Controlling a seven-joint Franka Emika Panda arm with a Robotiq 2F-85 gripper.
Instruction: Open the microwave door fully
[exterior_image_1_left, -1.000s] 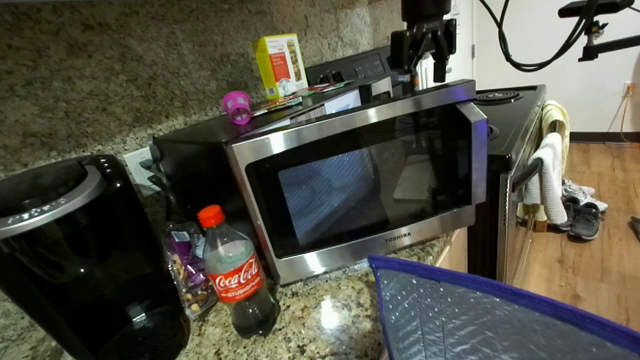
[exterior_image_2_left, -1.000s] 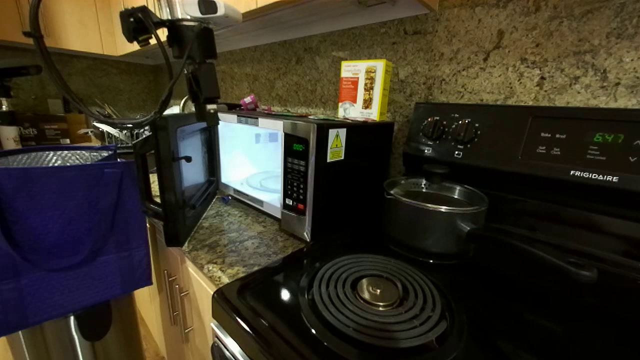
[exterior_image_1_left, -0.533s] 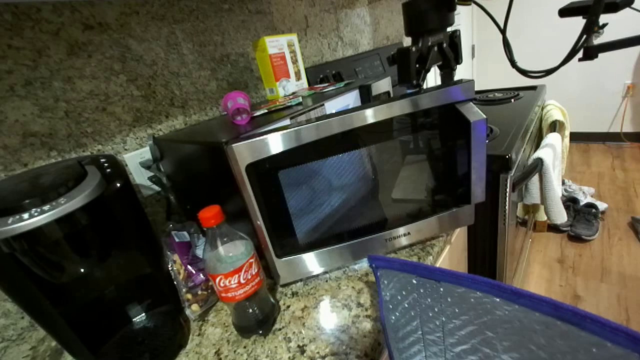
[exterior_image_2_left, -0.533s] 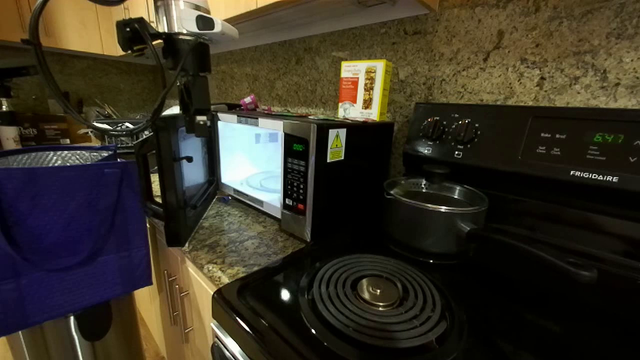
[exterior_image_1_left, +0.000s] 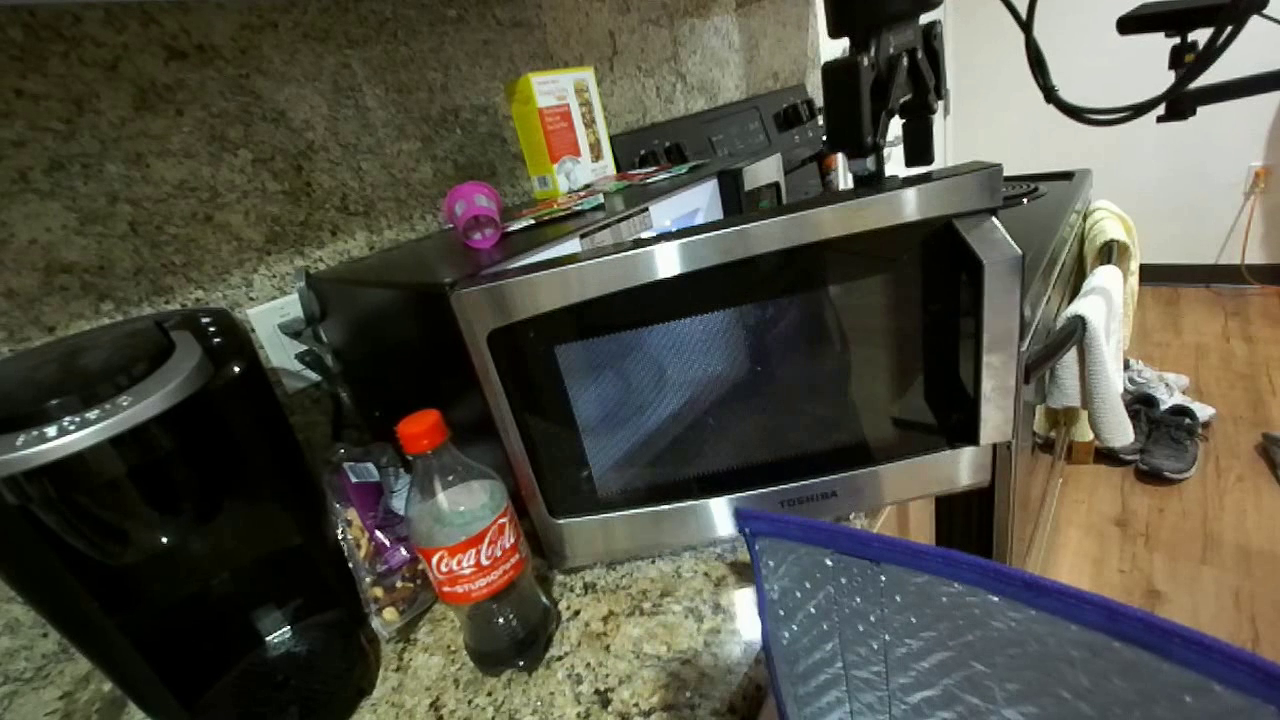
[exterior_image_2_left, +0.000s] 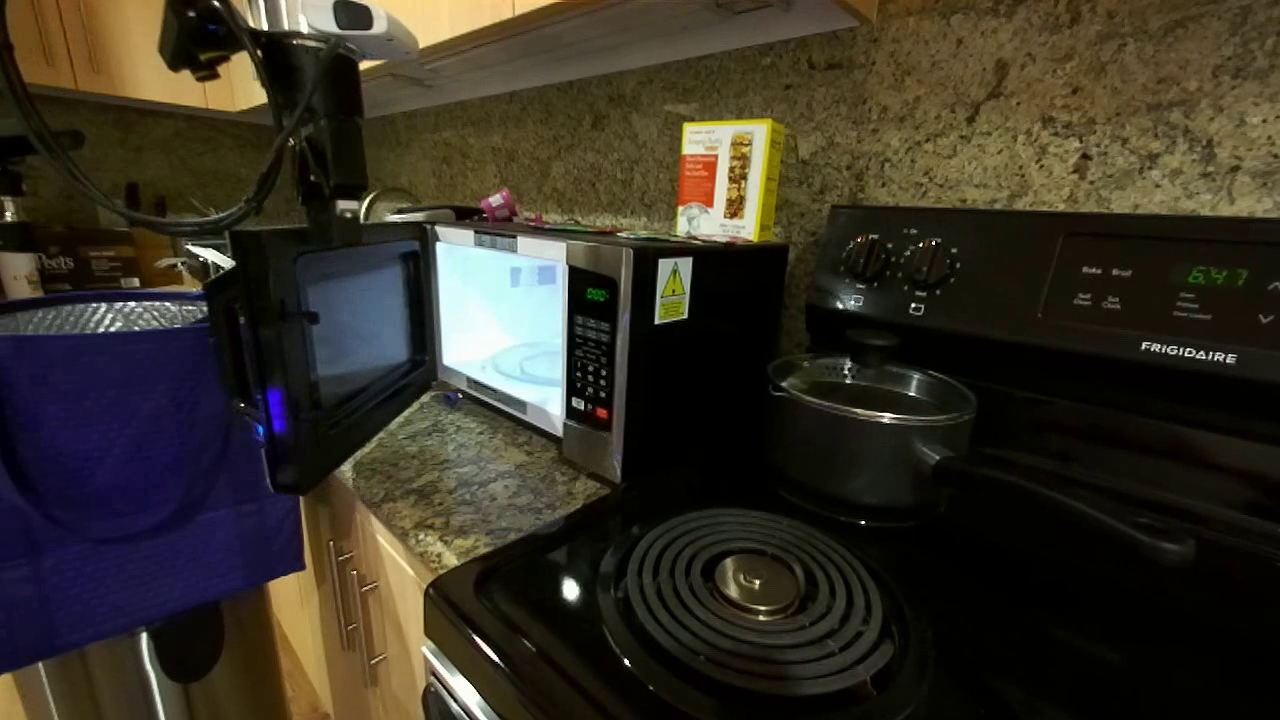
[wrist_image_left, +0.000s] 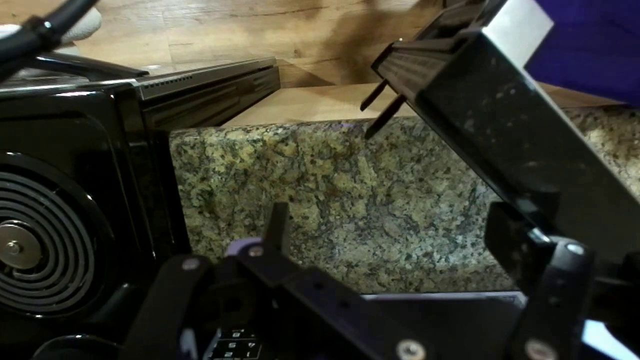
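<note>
The microwave stands on the counter with its lit inside showing. Its door is about half open, and its steel front faces the camera in an exterior view. The door's handle is at the free edge. My gripper is open, with nothing between its fingers. In the wrist view one finger is against or very close to the door's inner face. In both exterior views the gripper hangs pointing down at the door's top edge; its fingertips are partly hidden by the door.
A blue insulated bag is close to the door's free edge; touching cannot be told. The stove with a lidded pot stands beside the microwave. A cola bottle and black coffee maker are on the hinge side. A yellow box stands on the microwave.
The gripper first came lower, then moved outward away from the microwave. The door has swung further open along with it, toward the blue bag.
</note>
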